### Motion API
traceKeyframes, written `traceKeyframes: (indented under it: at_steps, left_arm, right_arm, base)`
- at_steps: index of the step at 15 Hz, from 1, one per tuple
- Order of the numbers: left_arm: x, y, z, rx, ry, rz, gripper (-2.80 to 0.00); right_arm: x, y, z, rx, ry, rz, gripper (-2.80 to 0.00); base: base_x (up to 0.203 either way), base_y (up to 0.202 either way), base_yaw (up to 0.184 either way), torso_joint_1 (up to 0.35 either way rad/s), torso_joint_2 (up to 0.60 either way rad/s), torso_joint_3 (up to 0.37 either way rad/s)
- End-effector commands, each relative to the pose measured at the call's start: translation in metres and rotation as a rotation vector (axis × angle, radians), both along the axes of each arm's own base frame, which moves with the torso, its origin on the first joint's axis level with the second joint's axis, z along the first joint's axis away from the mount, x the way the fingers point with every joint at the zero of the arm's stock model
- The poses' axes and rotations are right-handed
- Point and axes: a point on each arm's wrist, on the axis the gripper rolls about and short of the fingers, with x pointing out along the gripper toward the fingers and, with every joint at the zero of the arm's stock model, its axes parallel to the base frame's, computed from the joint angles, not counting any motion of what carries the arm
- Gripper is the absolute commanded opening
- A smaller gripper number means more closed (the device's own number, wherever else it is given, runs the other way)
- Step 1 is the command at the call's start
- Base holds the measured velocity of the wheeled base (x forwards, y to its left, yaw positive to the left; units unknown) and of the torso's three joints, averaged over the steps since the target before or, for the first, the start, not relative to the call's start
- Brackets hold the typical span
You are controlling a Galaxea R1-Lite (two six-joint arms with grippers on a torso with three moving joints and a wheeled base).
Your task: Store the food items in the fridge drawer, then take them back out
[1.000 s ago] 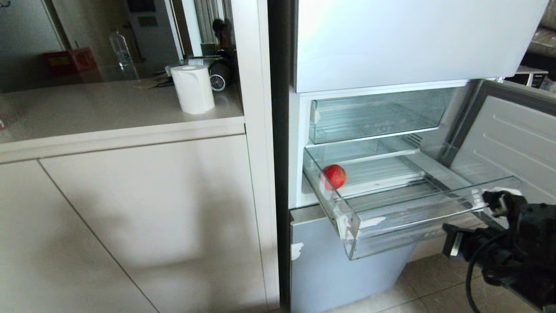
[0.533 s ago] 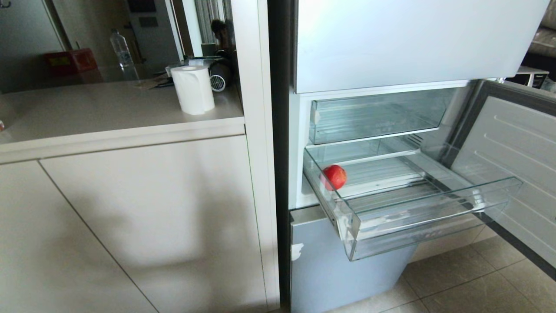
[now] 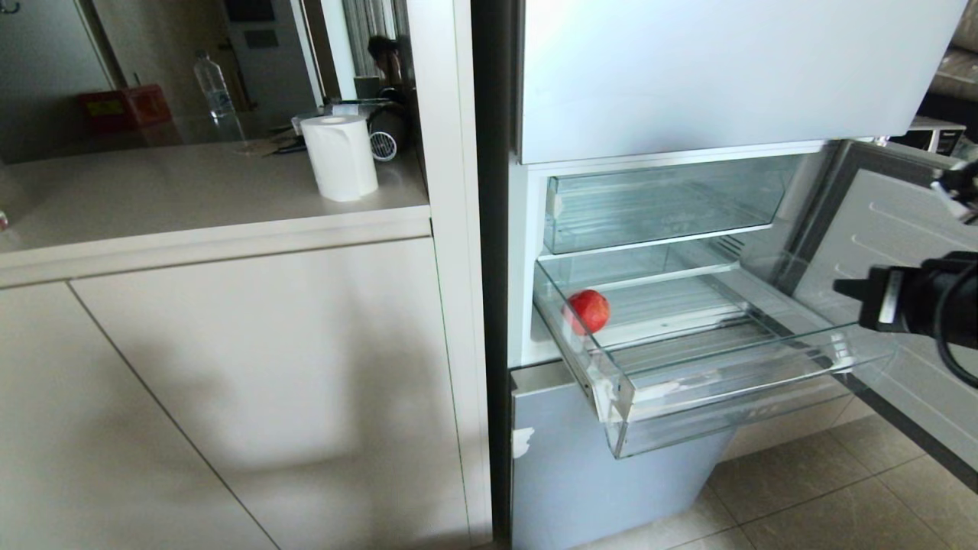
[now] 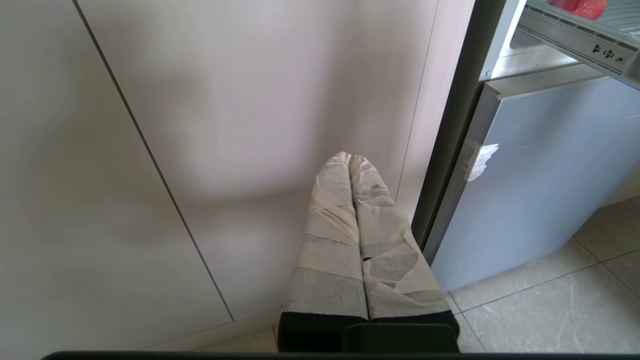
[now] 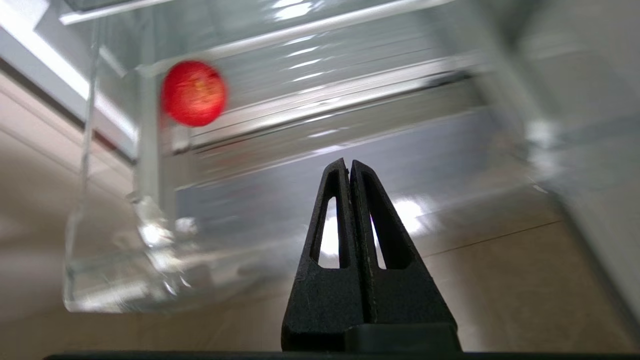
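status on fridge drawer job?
Right gripper shut, empty, beside the clear plastic fridge drawer. Left gripper shut, parked. Small red round fruit inside drawer. Nothing blocking.

Right gripper [image 5: 349, 167] black fingers pressed together, nothing between them, tips over the front part of the clear fridge drawer [image 5: 115, 280]. Red apple-like fruit [image 5: 194, 99] sits on the drawer's ribbed floor near one side wall, well apart from the fingertips, view is motion-blurred. Tiled floor [image 5: 500, 280] visible past the drawer's stepped front lip, pale cabinet panel [image 5: 35, 200] on the fruit's side
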Motion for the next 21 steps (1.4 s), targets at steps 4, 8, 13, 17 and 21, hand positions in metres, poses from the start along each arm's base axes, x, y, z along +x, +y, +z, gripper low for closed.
traceKeyframes:
  at_steps: [4, 8, 13, 17, 21]
  left_arm:
    - [0.000, 0.000, 0.000, 0.000, 0.001, 0.000, -2.80]
    - [0.000, 0.000, 0.000, 0.000, -0.001, 0.000, -2.80]
    - [0.000, 0.000, 0.000, 0.000, 0.001, 0.000, -2.80]
    - [0.000, 0.000, 0.000, 0.000, 0.001, 0.000, -2.80]
    - [0.000, 0.000, 0.000, 0.000, -0.001, 0.000, -2.80]
  right_arm:
    - [0.099, 0.082, -0.030, 0.015, 0.191, 0.217, -2.80]
    - [0.124, 0.114, -0.057, -0.006, 0.290, 0.272, -2.80]
    - [0.169, 0.125, -0.078, 0.019, 0.294, 0.250, -2.80]
    - [0.194, 0.126, -0.075, 0.062, 0.247, 0.228, 0.00]
    - [0.209, 0.123, -0.088, 0.165, 0.289, 0.257, 0.00]
  base:
    - [0.000, 0.000, 0.000, 0.000, 0.00, 0.000]
    - [0.000, 0.000, 0.000, 0.000, 0.00, 0.000]
    - [0.000, 0.000, 0.000, 0.000, 0.00, 0.000]
    - [0.000, 0.000, 0.000, 0.000, 0.00, 0.000]
    - [0.000, 0.000, 0.000, 0.000, 0.00, 0.000]
